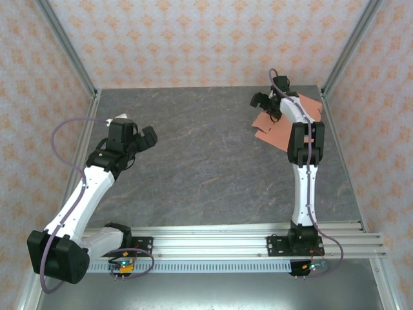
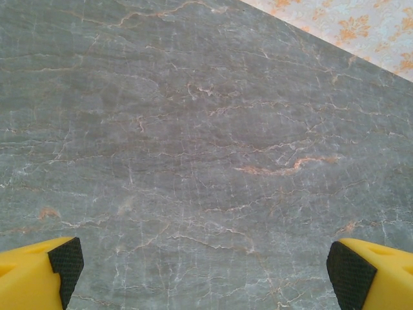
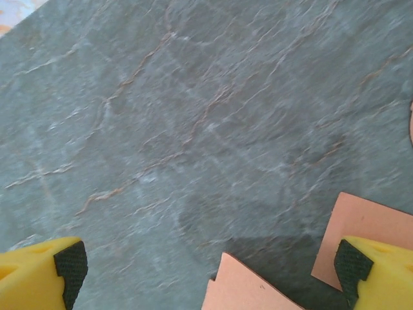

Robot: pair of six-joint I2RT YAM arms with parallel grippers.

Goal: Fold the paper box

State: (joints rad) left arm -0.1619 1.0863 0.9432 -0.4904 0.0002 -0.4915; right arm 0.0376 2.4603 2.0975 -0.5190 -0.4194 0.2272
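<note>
The paper box (image 1: 270,128) is a flat salmon-orange die-cut sheet lying at the table's back right corner, partly hidden under the right arm. My right gripper (image 1: 270,95) hovers open over the sheet's far left edge. In the right wrist view two flaps of the paper box (image 3: 248,292) reach up from the bottom edge, one between the fingers and one beside the right pad (image 3: 352,265); my right gripper (image 3: 210,266) holds nothing. My left gripper (image 1: 139,131) stands open over the left side of the table, far from the sheet. Bare marble lies between the fingers of my left gripper (image 2: 207,266).
The grey marbled table (image 1: 200,161) is boxed in by patterned walls with aluminium posts (image 1: 68,48) at the back corners. An aluminium rail (image 1: 219,242) carrying both arm bases runs along the near edge.
</note>
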